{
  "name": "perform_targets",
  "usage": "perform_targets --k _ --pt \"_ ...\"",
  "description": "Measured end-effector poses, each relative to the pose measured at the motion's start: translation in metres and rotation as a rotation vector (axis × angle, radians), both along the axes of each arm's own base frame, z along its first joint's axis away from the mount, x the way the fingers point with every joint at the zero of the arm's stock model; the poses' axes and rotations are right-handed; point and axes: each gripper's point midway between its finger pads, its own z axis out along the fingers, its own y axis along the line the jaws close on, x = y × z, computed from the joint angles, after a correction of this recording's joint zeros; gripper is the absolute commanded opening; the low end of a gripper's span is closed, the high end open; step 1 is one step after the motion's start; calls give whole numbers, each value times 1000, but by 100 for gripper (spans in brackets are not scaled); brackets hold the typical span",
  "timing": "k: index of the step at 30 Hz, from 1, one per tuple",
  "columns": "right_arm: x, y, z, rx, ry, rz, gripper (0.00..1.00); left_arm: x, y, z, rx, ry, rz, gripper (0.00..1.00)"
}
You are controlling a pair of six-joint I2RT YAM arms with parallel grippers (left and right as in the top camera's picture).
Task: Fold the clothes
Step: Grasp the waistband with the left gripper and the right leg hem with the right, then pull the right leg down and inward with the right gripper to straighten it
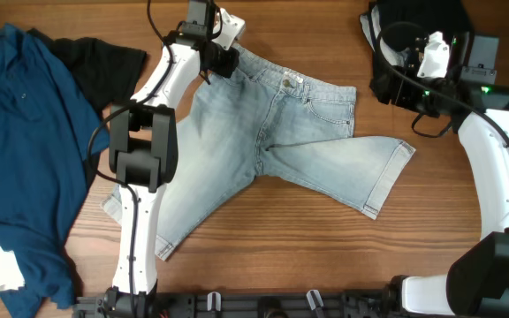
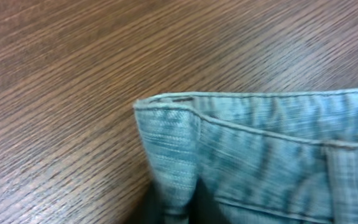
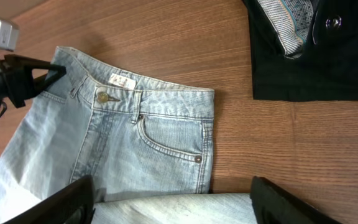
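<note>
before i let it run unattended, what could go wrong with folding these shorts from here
1. The left fingers seem to pinch only the waistband corner of the shorts; such a small bite may slip on lifting.
2. The right fingers hang open, off the cloth, so a one-sided pull could drag or bunch the shorts.
3. The black garment lies close beside the shorts and might get snagged.

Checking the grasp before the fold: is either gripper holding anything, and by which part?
The left gripper pinches the denim shorts at the waistband corner. The right gripper is open and holds nothing.
</note>
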Motion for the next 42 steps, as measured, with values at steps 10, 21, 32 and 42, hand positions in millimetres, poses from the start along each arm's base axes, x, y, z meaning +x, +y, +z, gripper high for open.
perform_targets --k 10,21,32,42 --pt "-1 0 -2 2 10 -1 77 11 35 24 -109 63 273 4" --pt "4 9 -35 20 96 11 73 -5 245 48 -146 202 938 4" --pt "43 88 -127 -74 137 108 63 -27 236 38 -131 310 958 4" --pt "52 91 -170 -253 155 2 15 -29 235 37 -131 319 964 4"
